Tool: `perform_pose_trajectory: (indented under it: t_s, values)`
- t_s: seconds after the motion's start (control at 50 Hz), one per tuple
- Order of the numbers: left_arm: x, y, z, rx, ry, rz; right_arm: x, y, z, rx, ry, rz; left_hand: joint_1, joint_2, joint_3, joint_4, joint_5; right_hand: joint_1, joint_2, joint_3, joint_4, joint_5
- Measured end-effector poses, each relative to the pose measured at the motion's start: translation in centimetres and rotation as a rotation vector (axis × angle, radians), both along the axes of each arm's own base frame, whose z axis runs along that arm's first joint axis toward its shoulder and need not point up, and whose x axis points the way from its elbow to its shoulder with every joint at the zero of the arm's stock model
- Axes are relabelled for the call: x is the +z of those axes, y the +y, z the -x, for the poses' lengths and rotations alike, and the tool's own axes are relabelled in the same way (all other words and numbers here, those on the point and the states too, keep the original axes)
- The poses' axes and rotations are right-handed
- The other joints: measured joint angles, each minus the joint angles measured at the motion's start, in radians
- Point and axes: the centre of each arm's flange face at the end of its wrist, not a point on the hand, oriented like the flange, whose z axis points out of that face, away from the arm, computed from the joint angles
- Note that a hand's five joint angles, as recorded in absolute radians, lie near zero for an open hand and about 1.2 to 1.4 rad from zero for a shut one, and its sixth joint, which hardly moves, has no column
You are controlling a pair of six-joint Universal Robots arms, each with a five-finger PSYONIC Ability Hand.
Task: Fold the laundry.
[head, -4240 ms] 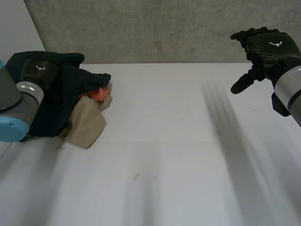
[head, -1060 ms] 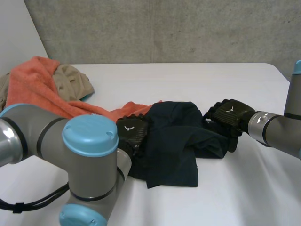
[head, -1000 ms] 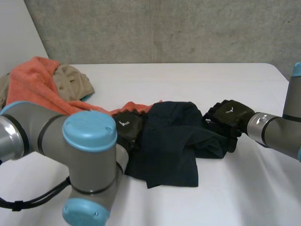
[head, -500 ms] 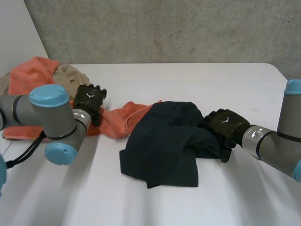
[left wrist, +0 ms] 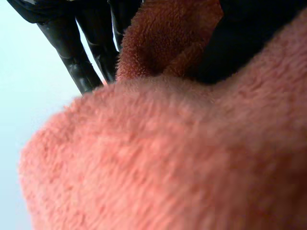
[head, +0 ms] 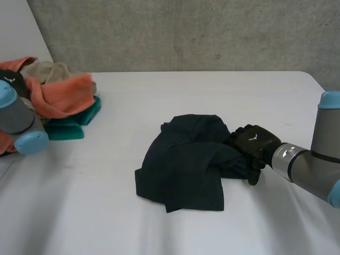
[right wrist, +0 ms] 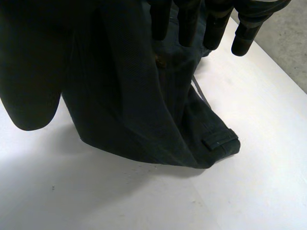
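Orange towel [head: 64,96] gone leftward, gripped by left hand [head: 8,83]; right hand [head: 254,143] pinches dark garment [head: 183,164].

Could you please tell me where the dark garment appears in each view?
Head view: dark garment in the middle, right hand pinching its edge.
Left wrist view: orange towel in the left hand instead.
Right wrist view: garment behind the right hand's fingertips.
Shared landmark: the right hand.
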Motion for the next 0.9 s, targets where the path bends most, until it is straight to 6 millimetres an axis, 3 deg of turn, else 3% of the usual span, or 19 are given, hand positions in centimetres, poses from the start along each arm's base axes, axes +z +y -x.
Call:
perform_pose_trajectory:
  t_s: [0.1,0.12,0.14,0.18,0.26,0.34,0.46,0.6,0.76,0.9]
  values:
    - [-1.9,0.3,0.6,-0.012,-0.064,-0.058,0.0,0.1,-0.1,0.003,0.000,-0.001,-0.011,-0.047,-0.046,-0.051,-0.006,0.000,0.000,0.000,0.000,0.000]
    - [-2.0,0.5,0.9,-0.019,-0.066,-0.064,0.0,0.1,-0.1,0.002,0.000,-0.001,-0.102,-0.154,-0.153,-0.161,-0.095,0.000,0.000,0.000,0.000,0.000]
    - [-1.8,0.8,1.4,-0.032,-0.064,-0.064,0.0,0.1,0.0,0.002,-0.001,0.000,-0.406,-0.459,-0.432,-0.459,-0.355,0.000,0.000,0.000,0.000,0.000]
    - [-1.2,1.4,2.1,-0.052,-0.055,-0.059,0.1,0.1,0.0,0.001,-0.002,0.002,-0.580,-0.696,-0.664,-0.743,-0.578,0.000,0.000,0.000,0.000,0.000]
    - [0.9,2.8,3.6,-0.091,-0.023,-0.030,0.4,0.0,0.0,-0.002,-0.004,0.012,-0.693,-0.941,-0.934,-0.963,-0.836,0.000,0.000,0.000,0.000,0.000]
    - [3.7,4.8,4.7,-0.130,0.026,0.009,0.8,0.0,0.1,-0.004,-0.007,0.025,-0.909,-0.966,-0.958,-0.980,-0.891,0.000,0.000,0.000,0.000,0.000]
    - [6.8,8.8,7.0,-0.226,0.088,-0.002,2.3,0.0,0.3,-0.011,-0.018,0.067,-0.910,-0.975,-0.958,-0.984,-0.891,0.000,0.000,0.000,0.000,0.000]
    - [8.9,14.3,10.5,-0.382,0.161,-0.093,4.1,-0.1,0.5,-0.019,-0.030,0.119,-0.910,-0.981,-0.973,-0.989,-0.891,0.000,0.000,0.000,0.000,0.000]
    - [9.1,21.5,15.6,-0.587,0.358,-0.242,5.3,-0.1,0.6,-0.018,-0.033,0.143,-0.910,-0.981,-0.973,-0.990,-0.891,0.000,0.000,0.000,0.000,0.000]
    - [6.4,26.2,19.3,-0.703,0.507,-0.401,5.4,0.0,0.6,-0.012,-0.022,0.130,-0.910,-0.981,-0.973,-0.990,-0.891,0.000,0.000,0.000,0.000,0.000]
